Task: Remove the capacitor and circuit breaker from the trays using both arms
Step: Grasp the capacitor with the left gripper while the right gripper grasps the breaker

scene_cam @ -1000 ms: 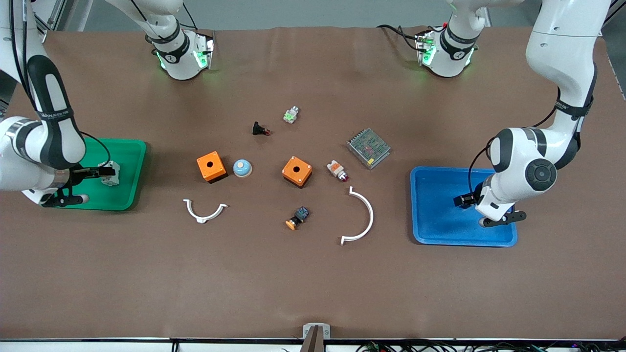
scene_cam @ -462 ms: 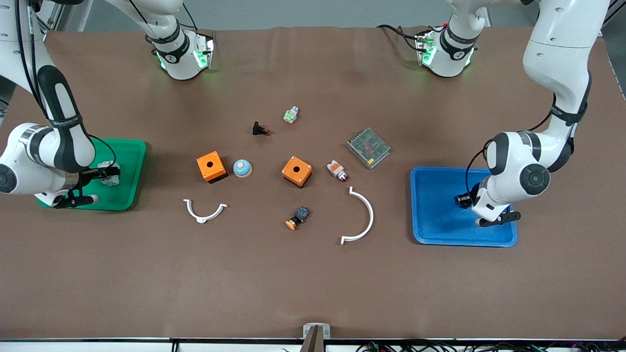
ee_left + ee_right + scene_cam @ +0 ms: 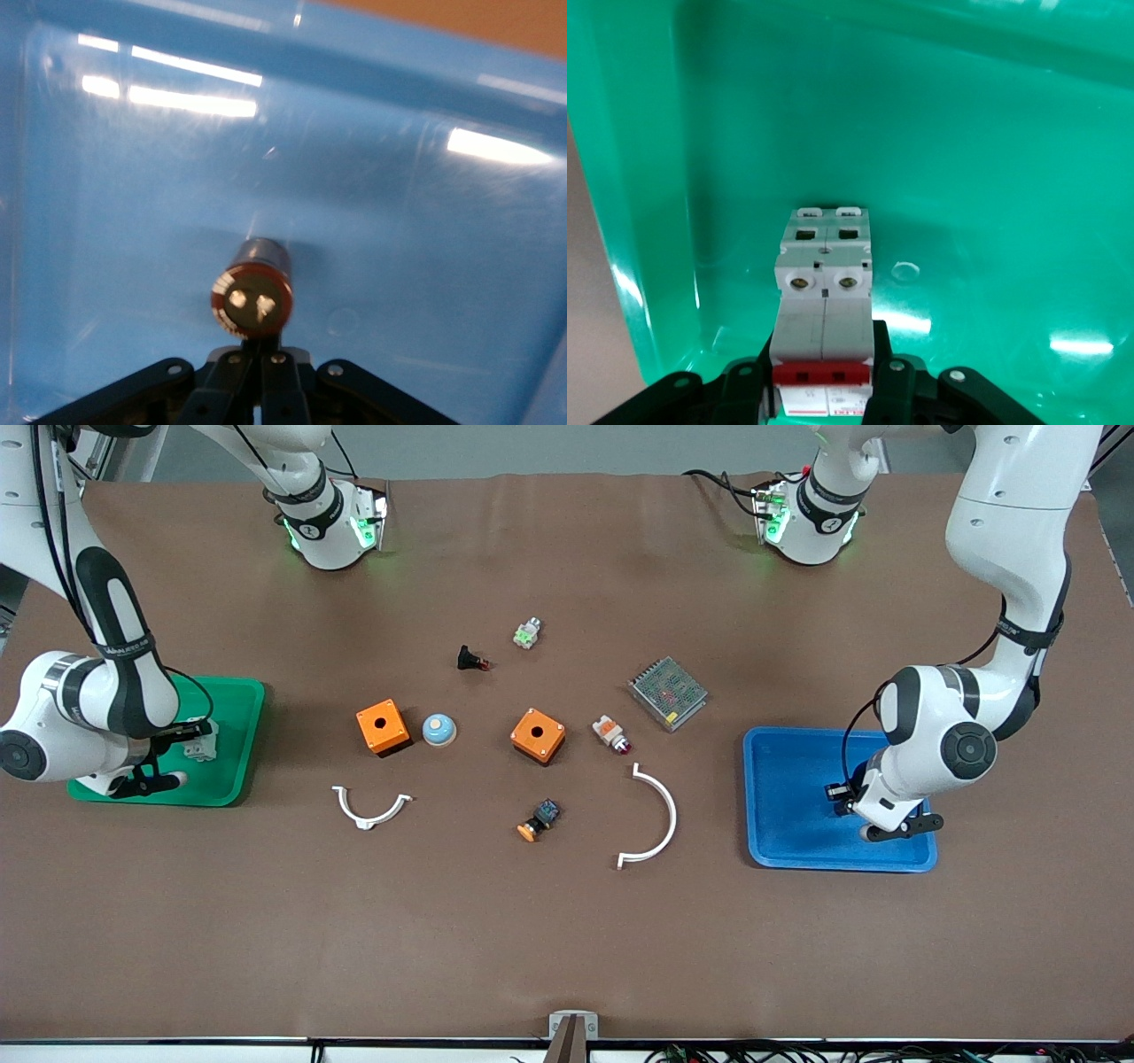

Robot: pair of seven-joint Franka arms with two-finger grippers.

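Two trays: one green [image 3: 232, 735], one blue [image 3: 788, 797]. Two orange boxes [image 3: 383, 727] [image 3: 538, 736]. Two white curved strips [image 3: 370, 807] [image 3: 654, 817]. One breaker [image 3: 823, 301], one capacitor [image 3: 254, 294], one metal grille box [image 3: 667, 693], one blue dome [image 3: 438, 730], four small push-button parts [image 3: 472, 660] [image 3: 527, 633] [image 3: 611, 734] [image 3: 539, 820].

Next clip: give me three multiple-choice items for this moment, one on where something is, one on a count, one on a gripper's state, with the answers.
1. Where is the breaker?
A. over the green tray
B. on an orange box
C. in the blue tray

2. How many orange boxes are on the table?
A. one
B. two
C. four

3. What is the left gripper doing?
A. open over bare table
B. shut beside the capacitor
C. shut on a white arc

Answers:
1 A: the right gripper holds it over the green tray.
2 B: one orange box beside the pale blue dome, another orange box nearer the middle.
3 B: its fingers are shut beside the capacitor in the blue tray.
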